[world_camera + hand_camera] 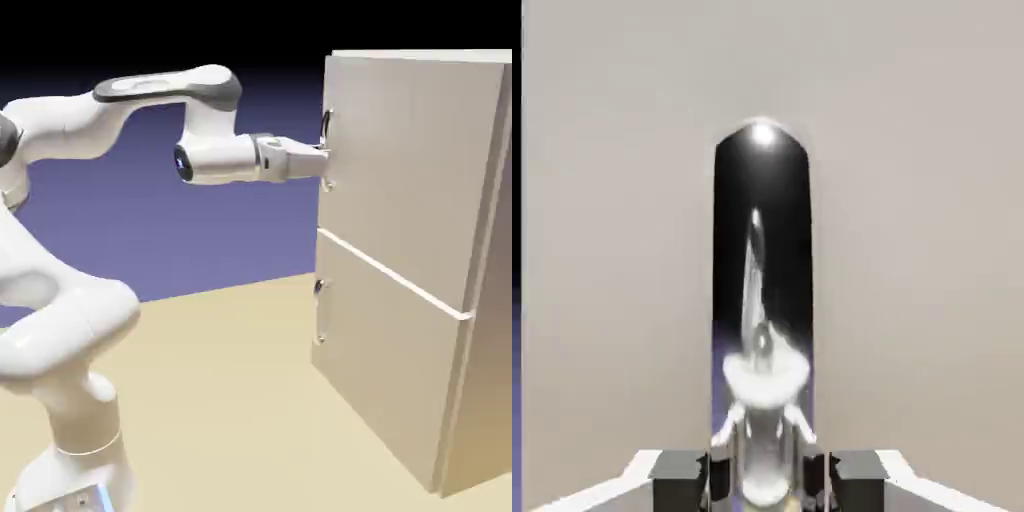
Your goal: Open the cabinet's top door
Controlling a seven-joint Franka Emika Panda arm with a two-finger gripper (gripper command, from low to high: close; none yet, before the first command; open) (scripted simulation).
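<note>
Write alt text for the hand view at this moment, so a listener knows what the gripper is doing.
The gripper, at the bottom edge, is closed on the lower part of a tall, round-topped, mirror-like handle, one fingertip on each side. Dark and bright reflections fill the handle, and the plain pale door spreads behind it.

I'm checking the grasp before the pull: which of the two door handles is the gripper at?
The upper handle, on the top door; the lower door's handle has nothing at it.
</note>
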